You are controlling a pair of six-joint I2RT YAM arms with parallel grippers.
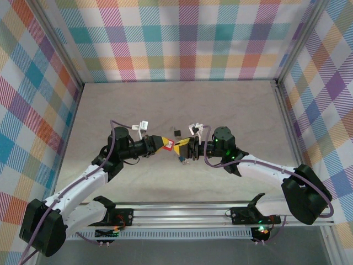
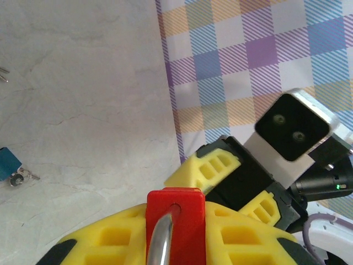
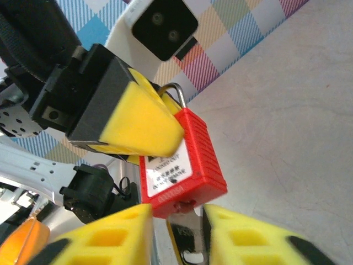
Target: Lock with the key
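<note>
The red padlock (image 3: 185,152) hangs in mid-air over the table's middle, white label facing my right wrist camera. My left gripper (image 1: 164,144) is shut on its body (image 2: 175,221), and the silver shackle (image 2: 160,243) points back between the yellow fingers (image 2: 110,237). The key (image 3: 190,234), small and silver, stands with its tip in the keyhole on the padlock's underside. My right gripper (image 3: 177,210) is opening around the key, which lies against the right-hand pad (image 3: 242,237). Both grippers meet nose to nose (image 1: 181,148).
A small black padlock (image 1: 177,133) lies on the table just behind the grippers. A small blue padlock (image 1: 182,160) with its own key lies just in front of them (image 2: 7,163). Checked walls enclose the table on three sides.
</note>
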